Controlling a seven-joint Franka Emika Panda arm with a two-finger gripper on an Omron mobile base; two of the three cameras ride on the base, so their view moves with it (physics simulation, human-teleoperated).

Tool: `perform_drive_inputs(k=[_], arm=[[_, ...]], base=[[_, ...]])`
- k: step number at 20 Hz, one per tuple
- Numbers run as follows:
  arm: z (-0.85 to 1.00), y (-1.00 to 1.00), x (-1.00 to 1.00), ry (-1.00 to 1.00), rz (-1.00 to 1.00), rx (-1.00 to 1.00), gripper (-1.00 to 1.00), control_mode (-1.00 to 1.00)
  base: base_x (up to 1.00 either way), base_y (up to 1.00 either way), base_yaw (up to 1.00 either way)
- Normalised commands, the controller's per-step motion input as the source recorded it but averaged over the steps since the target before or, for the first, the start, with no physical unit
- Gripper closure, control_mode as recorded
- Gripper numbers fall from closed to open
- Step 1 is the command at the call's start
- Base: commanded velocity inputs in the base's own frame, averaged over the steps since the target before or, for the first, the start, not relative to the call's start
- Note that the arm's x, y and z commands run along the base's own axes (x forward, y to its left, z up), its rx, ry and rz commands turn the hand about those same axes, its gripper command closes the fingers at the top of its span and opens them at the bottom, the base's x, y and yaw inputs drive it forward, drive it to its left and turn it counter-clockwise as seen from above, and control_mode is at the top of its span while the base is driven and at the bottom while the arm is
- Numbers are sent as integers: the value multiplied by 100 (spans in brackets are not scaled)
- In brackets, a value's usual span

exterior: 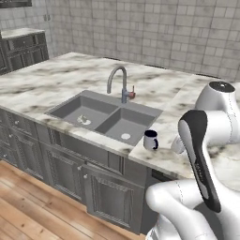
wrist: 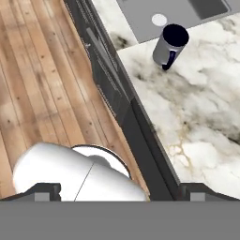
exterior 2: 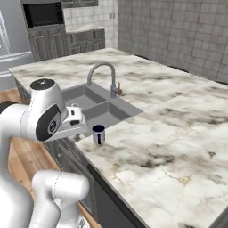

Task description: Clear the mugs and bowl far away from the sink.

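Looking down through the hand view, I see the fingers (wrist: 120,190) at the bottom edge, two dark tips spread as wide as they go and holding nothing. Below them lies a wooden floor (wrist: 42,84), then the dark front edge of the cabinets, then the marble table (wrist: 201,117).

Farther along that table stands one mug (wrist: 169,45), upright, glossy grey outside and dark navy inside, its loop handle turned toward the hand. In the left base view the same mug (exterior: 150,139) sits close to the table's front edge, just beside the right-hand basin of the sink (exterior: 105,115). The right base view shows the mug (exterior 2: 98,134) near the arm's wrist but apart from it.

Beyond the mug, the grey two-basin sink has a small pale object lying in its left basin (exterior: 83,120); I cannot tell what it is. The arched tap (exterior: 119,82) with its red-marked lever rises behind the basins. Past that, bare marble runs to a tiled wall (exterior: 154,28).

I judge the step in hand to be the approach to this first mug; nothing is grasped yet. My next move calls for carrying the hand forward over the table, lowering the spread fingers around the mug's body, and closing on it squarely so it does not tip toward the basin.
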Motion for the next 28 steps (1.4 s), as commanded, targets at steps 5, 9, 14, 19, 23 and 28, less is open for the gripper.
perform_drive_inputs(k=[5, 9, 14, 19, 23, 28], arm=[[-14, 0, 40, 11, -17, 0, -100, -100], [-22, -2, 33, 12, -15, 0, -100, -100], [-29, -12, 26, 9, -9, 0, -100, -100], [-32, -9, 21, 3, -1, 0, -100, -100], [-21, 0, 21, 0, 3, 0, -100, -100], [-24, 0, 20, 0, 5, 0, -100, -100]], base=[[0, 0, 0], [0, 0, 0], [0, 0, 0], [0, 0, 0], [0, 0, 0], [0, 0, 0]])
